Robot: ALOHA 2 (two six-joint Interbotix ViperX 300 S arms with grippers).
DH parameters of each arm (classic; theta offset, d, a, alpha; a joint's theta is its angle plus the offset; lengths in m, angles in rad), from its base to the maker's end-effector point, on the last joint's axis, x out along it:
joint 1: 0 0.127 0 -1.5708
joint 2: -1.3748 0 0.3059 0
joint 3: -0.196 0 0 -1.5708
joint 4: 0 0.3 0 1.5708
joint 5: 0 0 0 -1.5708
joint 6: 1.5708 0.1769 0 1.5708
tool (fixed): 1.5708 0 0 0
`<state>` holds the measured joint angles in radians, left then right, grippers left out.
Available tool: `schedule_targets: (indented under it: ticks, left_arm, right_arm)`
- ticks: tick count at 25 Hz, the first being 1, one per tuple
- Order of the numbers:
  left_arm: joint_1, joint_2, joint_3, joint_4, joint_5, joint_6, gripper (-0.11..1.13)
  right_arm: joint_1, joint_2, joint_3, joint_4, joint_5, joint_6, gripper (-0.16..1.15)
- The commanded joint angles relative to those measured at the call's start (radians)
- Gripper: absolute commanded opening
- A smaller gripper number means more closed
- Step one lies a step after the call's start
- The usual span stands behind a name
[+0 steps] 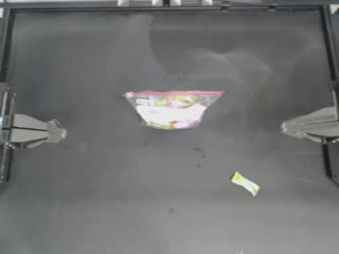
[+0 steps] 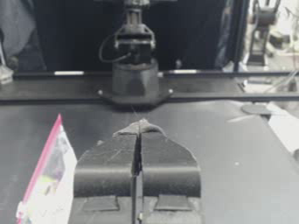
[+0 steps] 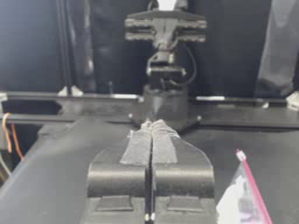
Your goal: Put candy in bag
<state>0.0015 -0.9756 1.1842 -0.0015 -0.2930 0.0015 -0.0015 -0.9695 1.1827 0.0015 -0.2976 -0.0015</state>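
The bag (image 1: 173,108), a clear pouch with a pink strip along its far rim and coloured sweets inside, lies near the table's middle. The candy (image 1: 245,183), a small yellow-green wrapped piece, lies apart from it toward the near right. My left gripper (image 1: 58,132) rests shut at the left edge with nothing in it; its wrist view shows the jaws pressed together (image 2: 139,127) and the bag's edge (image 2: 50,175) to one side. At the right edge my right gripper (image 1: 286,127) is parked, also shut (image 3: 152,126), with the bag's pink rim (image 3: 251,183) beside it.
Dark table with a raised frame around it (image 1: 165,7). The opposite arm's base shows in each wrist view: the right arm's (image 2: 135,78) and the left arm's (image 3: 165,100).
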Motion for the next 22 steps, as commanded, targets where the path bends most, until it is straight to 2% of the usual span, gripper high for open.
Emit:
schedule_targets:
  ticks: [1,5,8,11,14,16,19,21,22]
  left_arm:
    - [0.000,-0.009,0.006,0.008,0.009,0.017,-0.02]
    - [0.002,-0.015,0.003,0.011,0.026,0.038,0.08]
    - [0.000,-0.015,0.005,0.009,0.028,0.066,0.07]
    - [0.002,-0.012,0.003,0.006,0.028,0.080,0.13]
    - [0.002,-0.006,0.003,0.006,0.029,0.081,0.35]
    - [0.002,0.000,0.002,0.005,0.035,0.081,0.58]
    - [0.005,0.015,-0.006,-0.002,0.052,0.078,0.94]
    - [0.017,0.031,-0.012,-0.011,0.057,0.080,1.07]
    - [0.028,0.037,-0.014,-0.014,0.061,0.080,1.06]
  right_arm:
    - [0.000,0.008,0.003,0.002,-0.008,0.006,-0.06]
    - [0.000,0.009,0.005,-0.003,-0.005,0.008,0.09]
    - [0.000,0.008,0.006,-0.006,-0.009,0.003,0.09]
    - [-0.002,0.008,0.006,-0.008,-0.017,0.000,0.17]
    - [0.000,0.009,0.008,-0.009,-0.018,0.002,0.44]
    - [-0.002,0.009,0.005,-0.011,-0.018,0.000,0.68]
    - [0.000,0.009,-0.003,-0.012,-0.018,0.002,0.96]
    - [-0.002,0.009,-0.014,-0.012,-0.011,0.002,1.02]
    - [-0.002,0.011,-0.020,-0.012,-0.003,0.002,1.01]
